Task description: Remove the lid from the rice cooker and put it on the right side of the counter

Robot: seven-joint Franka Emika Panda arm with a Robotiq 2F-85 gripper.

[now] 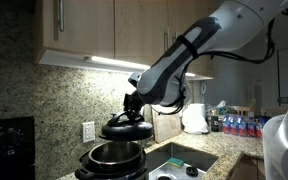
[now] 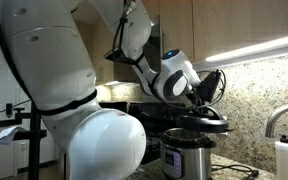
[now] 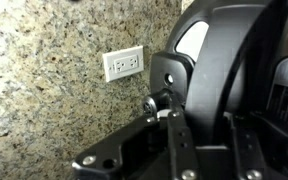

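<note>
Black Robotiq gripper fills wrist view, clamped on raised top handle of round black domed lid. Lid hangs just above squat stainless steel rice cooker with its shiny steel inner pot exposed, near steel sink. White wall outlet on speckled granite backsplash.

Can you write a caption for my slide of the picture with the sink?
The gripper holds the black lid just above the open rice cooker, beside the sink.
</note>
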